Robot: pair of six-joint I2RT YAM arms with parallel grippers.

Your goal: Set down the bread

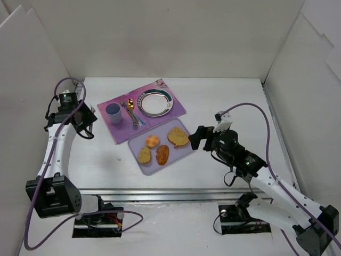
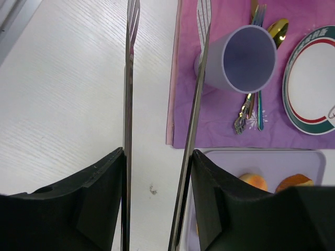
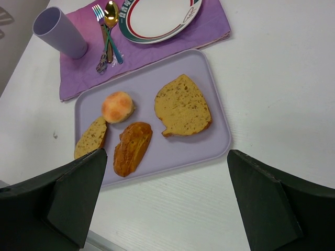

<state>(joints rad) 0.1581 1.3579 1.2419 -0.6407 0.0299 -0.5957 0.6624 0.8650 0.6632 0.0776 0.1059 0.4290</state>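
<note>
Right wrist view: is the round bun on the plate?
No, the bun lies on the lilac tray, apart from the plate on the purple mat.

This is a robotics lab test cell, not a dining room. Plain white panels (image 1: 160,37) wall in a bare white table (image 1: 229,101), with a metal rail (image 1: 176,195) by the arms' bases and loose purple cables (image 1: 259,112). The meal is a staged prop. Just ahead of the right gripper (image 3: 166,157) and its fingers (image 3: 264,201) lies a lavender tray (image 3: 209,144) of bread pieces (image 3: 182,106). Beyond it lies a purple placemat (image 3: 157,52) with a plate (image 3: 157,15). A cup (image 2: 246,57) stands right beside one finger of the left gripper (image 2: 167,15).
</note>
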